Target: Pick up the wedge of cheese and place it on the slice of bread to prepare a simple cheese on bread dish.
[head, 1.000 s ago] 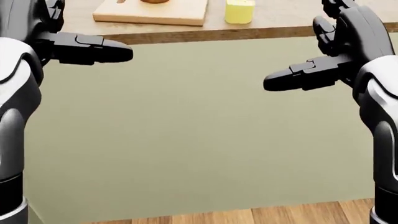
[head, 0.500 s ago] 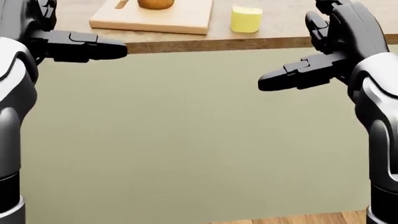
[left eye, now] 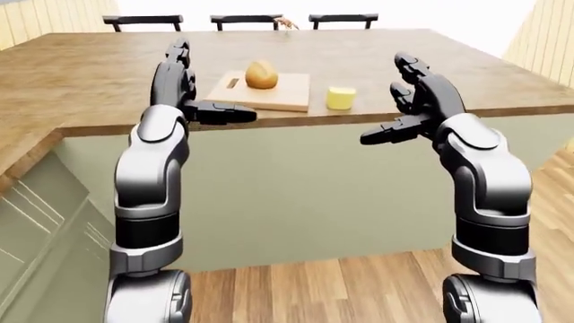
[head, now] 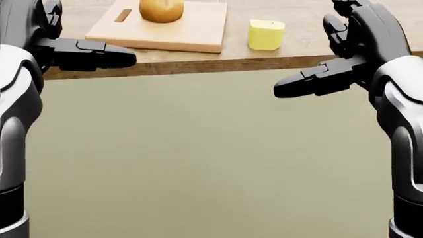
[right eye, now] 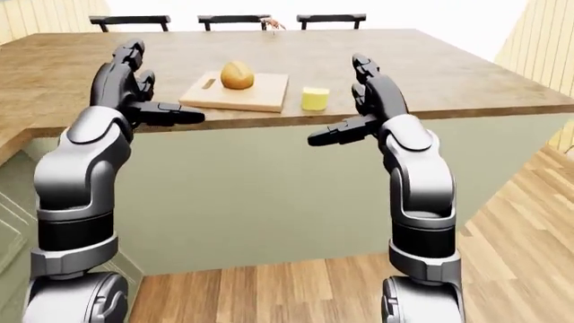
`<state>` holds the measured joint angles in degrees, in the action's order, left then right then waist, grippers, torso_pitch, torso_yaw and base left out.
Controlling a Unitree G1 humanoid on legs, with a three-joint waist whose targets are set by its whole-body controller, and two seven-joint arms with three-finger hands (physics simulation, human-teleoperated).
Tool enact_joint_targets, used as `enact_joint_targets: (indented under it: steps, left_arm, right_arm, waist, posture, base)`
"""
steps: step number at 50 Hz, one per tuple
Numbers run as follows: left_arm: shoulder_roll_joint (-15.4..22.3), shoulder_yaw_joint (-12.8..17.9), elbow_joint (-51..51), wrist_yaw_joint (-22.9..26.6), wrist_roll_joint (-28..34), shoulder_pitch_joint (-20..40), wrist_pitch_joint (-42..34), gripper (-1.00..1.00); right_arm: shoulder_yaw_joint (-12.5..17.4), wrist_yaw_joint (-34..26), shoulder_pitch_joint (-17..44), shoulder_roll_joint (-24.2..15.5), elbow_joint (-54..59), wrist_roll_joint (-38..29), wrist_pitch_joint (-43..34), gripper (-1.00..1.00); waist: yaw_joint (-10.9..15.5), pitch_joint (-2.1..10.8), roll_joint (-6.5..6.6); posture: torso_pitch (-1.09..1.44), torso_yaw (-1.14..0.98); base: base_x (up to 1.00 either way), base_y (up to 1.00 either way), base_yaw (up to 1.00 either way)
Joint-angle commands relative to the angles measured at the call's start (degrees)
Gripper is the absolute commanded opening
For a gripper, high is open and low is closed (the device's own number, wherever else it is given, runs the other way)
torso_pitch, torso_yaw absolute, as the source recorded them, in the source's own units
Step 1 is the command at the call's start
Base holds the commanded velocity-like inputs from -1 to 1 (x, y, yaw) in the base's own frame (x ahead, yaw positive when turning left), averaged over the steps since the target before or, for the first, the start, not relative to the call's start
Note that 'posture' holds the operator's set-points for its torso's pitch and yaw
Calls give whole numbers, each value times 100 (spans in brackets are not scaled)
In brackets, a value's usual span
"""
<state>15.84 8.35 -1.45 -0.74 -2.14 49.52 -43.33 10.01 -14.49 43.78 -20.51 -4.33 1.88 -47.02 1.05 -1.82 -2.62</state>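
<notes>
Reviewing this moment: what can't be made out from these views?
- Left hand: head view cuts off its upper fingers at the top edge.
- Bread on the cutting board: reads as a rounded lump; slice or roll is too small to tell.
- Cheese: wedge shape unclear, looks blocky.
- Small brown thing by the chairs: too small to identify.

Kitchen interior. A large island with a brown wooden countertop (left eye: pixel 81 74) fills the upper half of the left-eye view; its side panel (left eye: pixel 296 188) is pale olive-green. Wood-plank flooring (right eye: pixel 296 289) runs along the bottom. Three dark chair backs (left eye: pixel 242 20) line the top edge against a bright white background. Pale slatted wall panelling (right eye: pixel 538 47) occupies the upper right.
</notes>
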Motion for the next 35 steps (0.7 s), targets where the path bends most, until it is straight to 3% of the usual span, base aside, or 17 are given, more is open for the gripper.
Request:
enact_joint_targets:
  steps: [1, 2, 3, 4, 5, 10, 13, 15, 16, 17, 18, 24, 26, 28, 29, 31, 35]
  left_arm:
    - [23, -5, 188, 3, -16, 205, 161, 100]
    - [23, -4, 208, 4, -20, 197, 153, 100]
    - [21, -2, 220, 3, -23, 187, 150, 100]
    - [21, -1, 207, 3, -25, 180, 165, 100]
    - [25, 0, 208, 5, -26, 172, 168, 100]
    - [35, 6, 224, -1, -36, 180, 145, 100]
    - [37, 8, 238, -7, -44, 195, 126, 100]
    - [32, 0, 234, -10, -45, 191, 135, 100]
    - [32, 7, 233, -12, -50, 192, 134, 100]
    - [29, 3, 234, -14, -50, 187, 138, 100]
    - [27, -1, 241, -13, -51, 178, 138, 100]
    - [42, 0, 207, -13, -48, 228, 121, 100]
    - [32, -12, 217, -18, -48, 252, 101, 100]
    - [30, -16, 223, -14, -49, 255, 99, 100]
    - [33, -13, 226, -10, -50, 251, 100, 100]
    - [42, -7, 204, -5, -49, 257, 110, 100]
    - [69, 2, 242, 3, -50, 298, 49, 100]
  right_arm:
    - [69, 30, 149, -68, -119, -31, 152, 100]
    - [67, 27, 147, -67, -121, -35, 152, 100]
    - [71, 24, 148, -67, -121, -35, 150, 100]
    - [69, 28, 137, -62, -103, -44, 172, 100]
    - [68, 26, 144, -63, -116, -45, 153, 100]
    - [57, 20, 154, -51, -105, -57, 162, 100]
    - [59, 11, 172, -54, -117, -63, 137, 100]
    - [57, 9, 159, -50, -115, -69, 151, 100]
    - [57, 6, 154, -48, -118, -69, 152, 100]
    - [60, 9, 150, -44, -108, -71, 163, 100]
    - [60, 11, 149, -42, -95, -76, 173, 100]
    - [57, -9, 178, -52, -80, -79, 151, 100]
    - [53, -19, 204, -69, -123, -86, 89, 100]
    - [51, -33, 215, -83, -162, -94, 44, 100]
    - [53, -40, 220, -90, -165, -99, 35, 100]
    - [60, -46, 228, -98, -145, -108, 41, 100]
    - [54, -61, 283, -108, -137, -123, 0, 100]
  waist:
    - [-13, 155, -103]
    - [-22, 229, -329]
    - [-62, 142, -11]
    - [-31, 126, -145]
    - [-68, 129, -125]
    - [-94, 65, 154]
    - [-147, 55, 430]
    - [-175, 169, 794]
    - [-114, 135, 577]
    - [-140, 120, 668]
    - [-119, 112, 657]
    - [-45, 94, 341]
    - [-11, 100, 159]
    - [15, 173, -171]
    - [-9, 172, -74]
    - [-28, 86, -126]
    - [-88, 107, 69]
  posture:
    - [0, 0]
    - [0, 0]
    - [0, 0]
    - [0, 0]
    - [0, 0]
    - [0, 0]
    - [0, 0]
    - [0, 0]
    - [0, 0]
    - [0, 0]
    - [0, 0]
    - [0, 0]
    - [0, 0]
    - [0, 0]
    - [0, 0]
    - [0, 0]
    - [0, 0]
  base:
    - [17, 0, 0]
    - [19, 0, 0]
    - [22, 0, 0]
    - [23, 0, 0]
    - [23, 0, 0]
    - [24, 0, 0]
    - [24, 0, 0]
    - [24, 0, 0]
    - [23, 0, 0]
    - [23, 0, 0]
    - [24, 0, 0]
    - [24, 0, 0]
    - [23, 0, 0]
    - [24, 0, 0]
    - [23, 0, 0]
    - [25, 0, 0]
    - [24, 0, 0]
